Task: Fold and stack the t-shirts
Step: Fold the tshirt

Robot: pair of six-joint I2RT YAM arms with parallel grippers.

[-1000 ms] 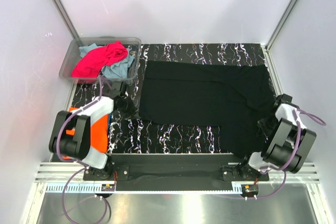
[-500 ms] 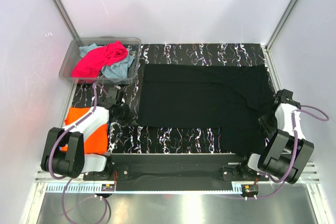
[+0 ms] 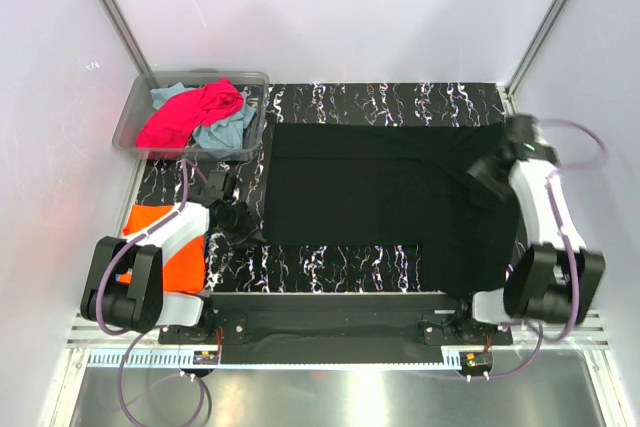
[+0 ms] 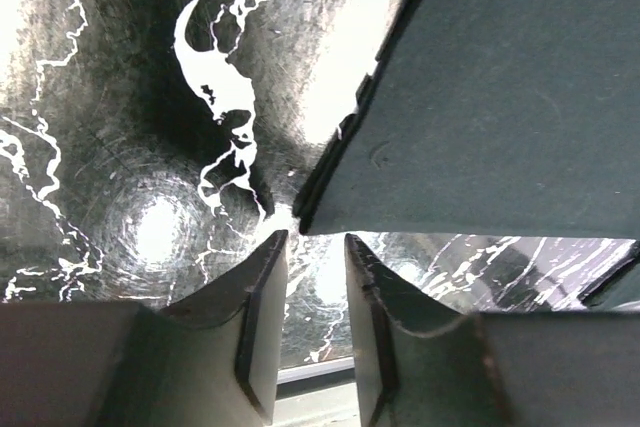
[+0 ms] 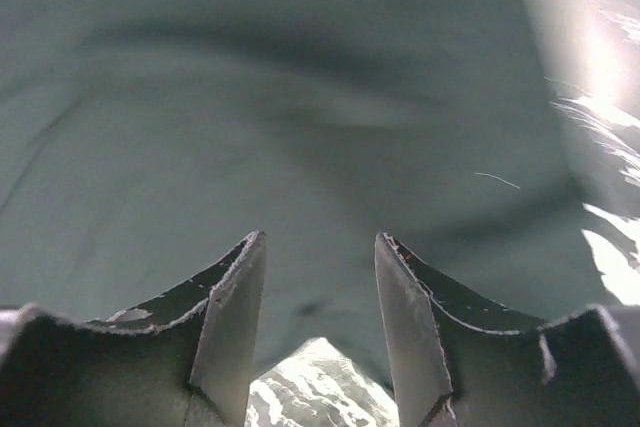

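Note:
The large black t-shirt (image 3: 390, 192) lies spread flat on the marble table, with a square notch at its near edge. My left gripper (image 3: 243, 224) is low on the table at its near left corner, open and holding nothing. In the left wrist view that gripper (image 4: 312, 239) has the shirt's corner (image 4: 480, 97) just ahead of its tips. My right gripper (image 3: 480, 179) hovers open over the shirt's right part, and in its wrist view (image 5: 320, 239) black cloth (image 5: 300, 77) fills the frame. A folded orange t-shirt (image 3: 188, 265) lies at the near left, partly under my left arm.
A clear plastic bin (image 3: 200, 78) at the far left holds a magenta-pink t-shirt (image 3: 190, 117) on a teal-blue one (image 3: 228, 133). White walls close in the table on three sides. Bare marble (image 3: 330, 262) shows in front of the black shirt.
Both grippers have opened and let go of the black t-shirt. My right arm swung from the near right edge up over the shirt's right side. The left arm drew back slightly.

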